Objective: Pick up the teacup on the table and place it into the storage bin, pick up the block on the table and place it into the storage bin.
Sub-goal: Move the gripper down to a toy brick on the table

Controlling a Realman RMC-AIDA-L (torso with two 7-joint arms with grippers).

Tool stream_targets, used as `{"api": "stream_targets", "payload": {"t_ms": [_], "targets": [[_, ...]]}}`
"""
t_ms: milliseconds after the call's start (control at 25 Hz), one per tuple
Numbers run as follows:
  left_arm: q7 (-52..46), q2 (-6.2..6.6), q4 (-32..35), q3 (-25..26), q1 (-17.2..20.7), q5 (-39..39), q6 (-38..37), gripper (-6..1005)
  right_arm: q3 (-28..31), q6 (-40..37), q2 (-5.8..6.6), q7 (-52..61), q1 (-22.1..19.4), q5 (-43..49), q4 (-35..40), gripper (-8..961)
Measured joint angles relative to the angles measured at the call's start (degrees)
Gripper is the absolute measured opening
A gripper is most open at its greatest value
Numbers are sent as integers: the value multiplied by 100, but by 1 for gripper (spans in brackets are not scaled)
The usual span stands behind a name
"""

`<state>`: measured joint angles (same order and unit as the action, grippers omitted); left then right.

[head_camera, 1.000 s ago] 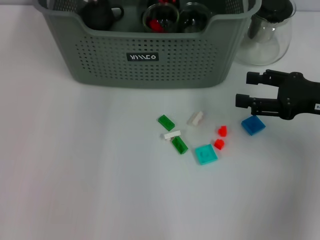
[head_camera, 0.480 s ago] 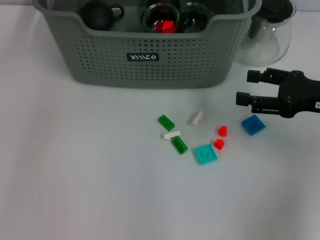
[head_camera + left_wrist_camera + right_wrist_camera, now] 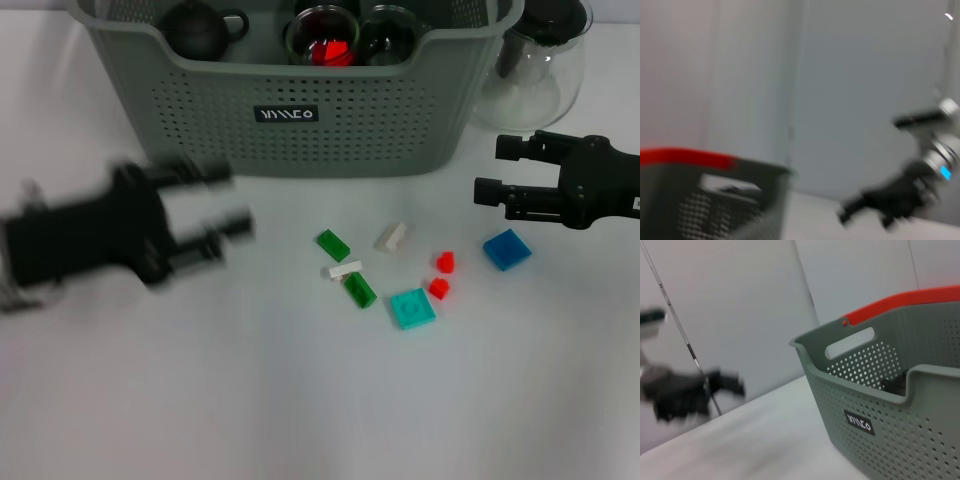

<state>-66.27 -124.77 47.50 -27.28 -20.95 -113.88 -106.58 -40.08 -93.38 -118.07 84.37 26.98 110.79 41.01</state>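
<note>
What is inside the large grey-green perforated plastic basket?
Inside the grey-green perforated basket the head view shows a dark round teapot, a glass cup holding red pieces and a second glass cup. The basket's front wall covers their lower parts and the bottom.

You're looking at a matt grey-green plastic storage bin (image 3: 300, 120) with perforated walls, a clear glossy glass pitcher (image 3: 530, 85), small shiny plastic blocks (image 3: 411, 308) on a smooth matt white desk (image 3: 300, 400), and matt black end effectors (image 3: 490, 170).
</note>
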Motion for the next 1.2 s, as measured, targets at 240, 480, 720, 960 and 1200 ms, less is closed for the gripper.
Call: {"api": "stream_targets", "payload": {"t_ms": [240, 480, 720, 960, 1200], "targets": [[1319, 0, -1641, -78, -194, -641, 951, 529, 1, -28, 12, 118, 22, -1, 34, 855], [2447, 8, -2941, -149, -606, -687, 2469, 520, 0, -35, 20, 144, 26, 3, 33, 855], [2949, -4, -3505, -81, -877, -617, 3328, 511, 0, -35, 21, 148, 22, 4, 5, 855], [3296, -7, -3817, -62, -1001, -393, 3735, 453, 0, -38, 21, 150, 8, 4, 2, 856], [3309, -4, -3860, -103, -1051, -378, 3756, 445, -3, -11, 21, 151, -6, 4, -6, 857]]}}
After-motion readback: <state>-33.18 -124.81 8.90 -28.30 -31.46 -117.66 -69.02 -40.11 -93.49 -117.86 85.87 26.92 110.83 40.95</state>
